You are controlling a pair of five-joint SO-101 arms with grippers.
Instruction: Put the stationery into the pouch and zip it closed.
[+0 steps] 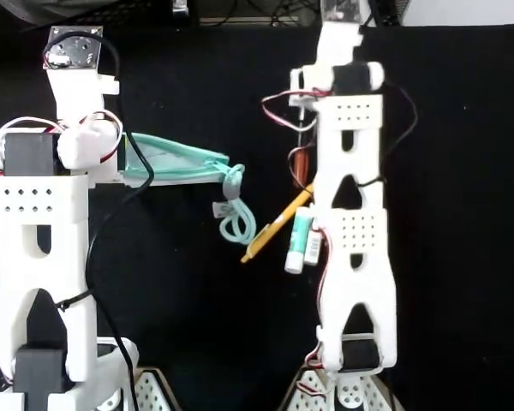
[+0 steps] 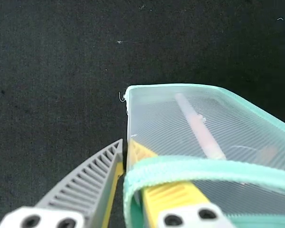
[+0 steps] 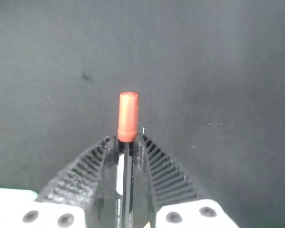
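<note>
Firmly, the left gripper (image 2: 126, 148) is clenched on one end of the translucent ribbed plastic pouch with mint-green zip edging (image 2: 190, 128), the pouch wall caught between its grey and yellow fingers. A pinkish pen (image 2: 202, 130) shows through that wall. Off the pouch's other end, the right gripper (image 3: 126, 142) grasps a slim red-capped pen (image 3: 128, 114). A yellow pen (image 1: 278, 224) and a white glue stick with a green top (image 1: 300, 242) lie on the black table (image 1: 463, 171) just past the pouch's green zip cord (image 1: 234, 214).

black table (image 1: 463, 214), cables (image 1: 240, 17) at far edge
</note>
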